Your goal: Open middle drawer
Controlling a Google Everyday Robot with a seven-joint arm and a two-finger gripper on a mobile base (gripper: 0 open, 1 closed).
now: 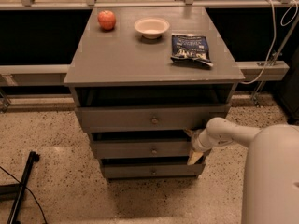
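Note:
The grey cabinet (140,59) has three stacked drawers. The middle drawer (140,149) is a flat grey front with a small round knob (153,150) at its centre, between the wider top drawer (140,118) and the narrower bottom drawer (140,171). My gripper (191,146) is at the right end of the middle drawer's front. Its cream fingers (194,157) are spread, one just above the front's top edge and one at its lower edge. All three drawers stand slightly out, stepped back toward the bottom.
On the cabinet top are a red apple (106,19), a white bowl (151,27) and a dark blue snack bag (190,48). My white arm (271,171) fills the lower right. A black stand leg (21,190) lies on the speckled floor at the left. A cable (275,36) hangs at the right.

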